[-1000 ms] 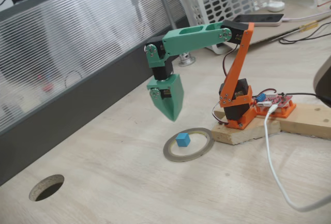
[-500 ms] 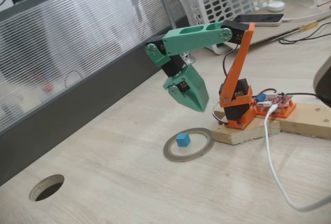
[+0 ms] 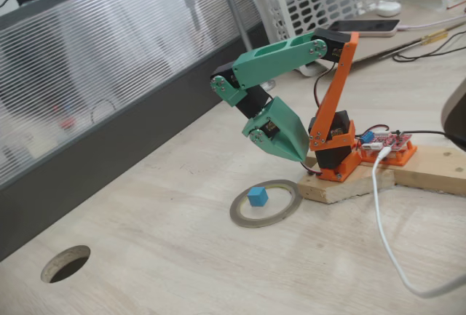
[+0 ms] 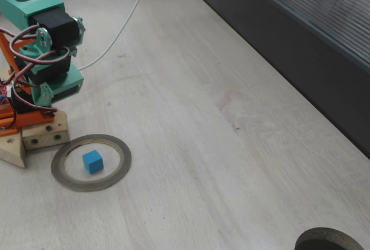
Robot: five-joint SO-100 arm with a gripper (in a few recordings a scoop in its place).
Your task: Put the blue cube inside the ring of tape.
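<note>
Both fixed views show a small sky-blue plastic cube resting on the pale wooden tabletop inside a thin, flat grey-brown ring of tape. The cube sits close to the middle of the ring, and appears clear of the inner rim. The green two-finger gripper hangs in the air above and apart from the ring, tucked in toward the orange arm base; its jaws look pressed together to a single point with nothing between them. In the other fixed view the gripper tip is hidden behind the green wrist block and tangled servo wires, so the jaws cannot be judged there, and the arm is cut off at the left and top edges. A round dark hole in the tabletop lies well apart from the ring; it is cut off at the bottom edge in 1 view.
</note>
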